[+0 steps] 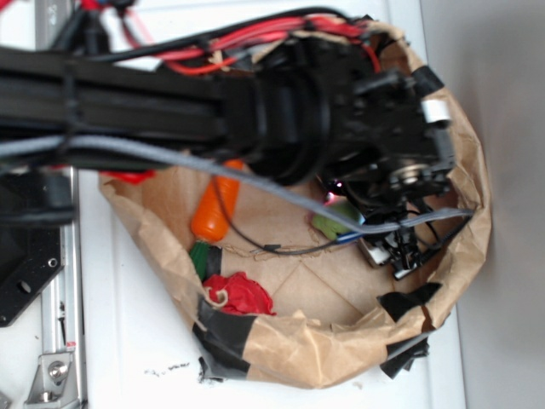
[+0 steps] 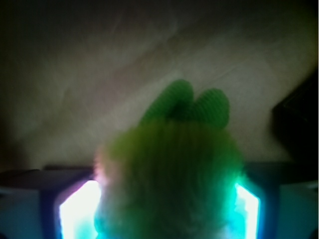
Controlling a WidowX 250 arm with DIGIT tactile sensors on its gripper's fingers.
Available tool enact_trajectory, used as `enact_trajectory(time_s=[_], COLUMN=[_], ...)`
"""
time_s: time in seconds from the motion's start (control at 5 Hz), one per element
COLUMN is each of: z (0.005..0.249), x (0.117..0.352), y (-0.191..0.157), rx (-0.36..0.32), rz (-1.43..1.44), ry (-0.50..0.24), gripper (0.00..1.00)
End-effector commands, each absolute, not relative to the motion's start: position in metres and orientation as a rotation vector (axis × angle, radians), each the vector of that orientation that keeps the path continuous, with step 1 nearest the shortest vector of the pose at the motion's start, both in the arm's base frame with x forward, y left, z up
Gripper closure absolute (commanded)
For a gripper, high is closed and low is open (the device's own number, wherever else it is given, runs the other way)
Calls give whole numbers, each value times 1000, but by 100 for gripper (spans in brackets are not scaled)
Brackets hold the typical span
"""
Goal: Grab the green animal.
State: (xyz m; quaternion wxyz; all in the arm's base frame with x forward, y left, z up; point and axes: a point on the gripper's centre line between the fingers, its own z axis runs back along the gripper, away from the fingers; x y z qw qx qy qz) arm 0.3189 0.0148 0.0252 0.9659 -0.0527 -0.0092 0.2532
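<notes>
The tool (image 1: 400,256) hangs at the end of a black robot arm (image 1: 170,106), reaching down into a crumpled brown paper bag (image 1: 306,358) that lies open on a white worktop (image 1: 128,341). In the wrist view, the green animal (image 2: 172,184) fills the lower middle of the picture: a fuzzy lime-green lump with two smoother green nubs poking up behind it. A glowing fingertip (image 2: 75,209) sits on each side of the toy, so the plush lies between the tool's two fingers. The fingers look close against its fur, but glare and blur make it impossible to tell whether they are already squeezing it or only bracketing it. In the exterior view only a small patch of the green toy (image 1: 332,223) shows, low in the bag just under the arm's wrist and mostly hidden by it. An orange carrot (image 1: 215,209) and a red crumpled object (image 1: 241,294) lie farther along the bag floor, apart from the toy. To do this step well, the fingers should likely close evenly on the thick fuzzy body, not on the thin nubs, and firmly enough that the soft fur does not slip. The lift should probably go straight up, clear of the bag's folded wall and the loose grey cable (image 1: 281,192).
</notes>
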Motion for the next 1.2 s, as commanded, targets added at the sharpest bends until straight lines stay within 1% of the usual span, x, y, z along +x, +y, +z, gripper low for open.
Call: enact_trajectory(time_s=[0.0, 0.2, 0.4, 0.6, 0.8, 1.0], z=[104, 153, 202, 219, 213, 212], x=[303, 274, 269, 261, 258, 256], y=[35, 40, 47, 36, 32, 35], rx=[-197, -84, -87, -61, -95, -89], rz=[203, 55, -55, -140, -155, -126], ry=[-155, -318, -337, -386, -299, -294], gripper=[100, 100, 100, 100, 100, 100])
